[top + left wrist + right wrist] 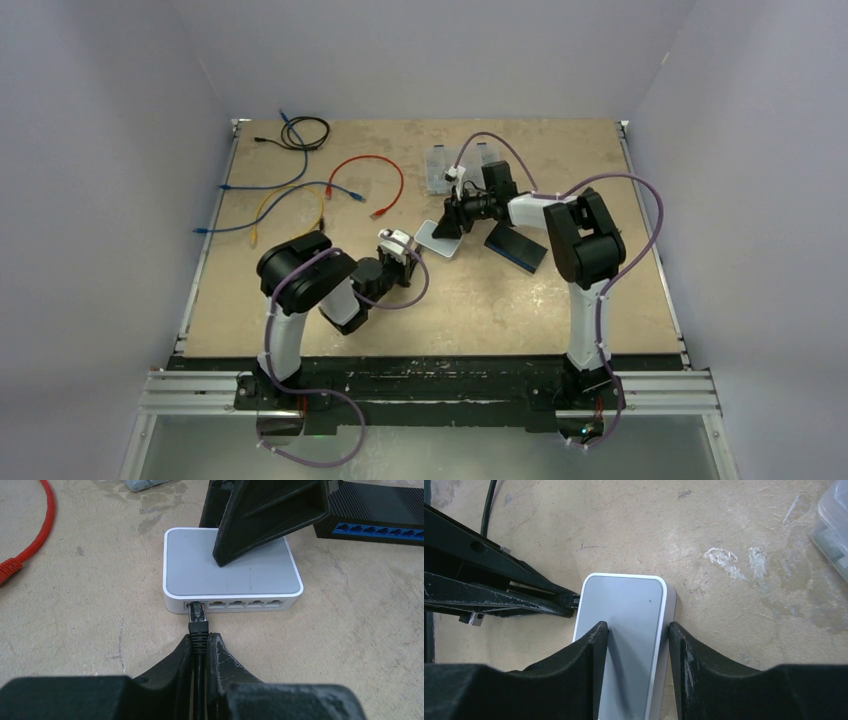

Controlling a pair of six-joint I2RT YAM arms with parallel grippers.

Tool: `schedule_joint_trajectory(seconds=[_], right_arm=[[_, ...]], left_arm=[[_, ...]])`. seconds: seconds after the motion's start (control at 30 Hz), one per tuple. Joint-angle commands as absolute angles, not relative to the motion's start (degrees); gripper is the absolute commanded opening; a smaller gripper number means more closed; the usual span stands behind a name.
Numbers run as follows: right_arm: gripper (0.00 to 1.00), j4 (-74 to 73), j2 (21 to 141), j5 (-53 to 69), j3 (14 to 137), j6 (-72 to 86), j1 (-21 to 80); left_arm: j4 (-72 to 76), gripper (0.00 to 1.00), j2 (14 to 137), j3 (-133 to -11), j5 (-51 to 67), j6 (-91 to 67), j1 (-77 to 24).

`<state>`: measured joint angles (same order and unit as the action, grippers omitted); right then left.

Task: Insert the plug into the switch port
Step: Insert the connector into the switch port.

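Observation:
A white switch with a grey top [250, 575] lies mid-table [438, 240], its row of ports facing my left gripper. My left gripper [200, 640] is shut on the black boot of a plug [197, 625]. The plug's clear tip sits in the mouth of the leftmost port. My right gripper [638, 630] is closed on the switch [624, 605]. One of its fingers [596, 645] rests on the grey top and the other presses against the switch's side edge. That finger also shows in the left wrist view [260, 515].
A black switch with blue ports [380, 515] lies just right of the white one [517, 245]. A red cable [365, 185], blue and yellow cables [270, 190] and a black cable [305, 132] lie at the back left. Clear plastic boxes [445, 165] stand behind.

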<state>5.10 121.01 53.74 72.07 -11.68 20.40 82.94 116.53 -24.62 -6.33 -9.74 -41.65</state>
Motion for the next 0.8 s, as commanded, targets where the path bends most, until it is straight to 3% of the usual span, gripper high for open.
schedule_joint_trajectory(seconds=[0.0, 0.27, 0.43, 0.77], right_arm=[[0.49, -6.35, 122.96, 65.48, 71.89, -13.59, 27.05], [0.49, -11.12, 123.73, 68.78, 73.69, -18.15, 27.99], [0.48, -15.17, 124.8, 72.43, 75.46, -21.89, 28.39], [0.5, -0.41, 119.69, 61.83, 68.75, -8.71, 26.35]], left_arm=[[92.63, 0.0, 115.12, -26.66, -3.02, -8.7, -38.9], [92.68, 0.0, 113.1, -24.18, -2.73, -7.81, -36.0], [93.08, 0.0, 116.35, -27.42, 4.12, -11.26, -36.26], [88.53, 0.05, 114.2, -22.83, 0.69, -9.51, -36.73]])
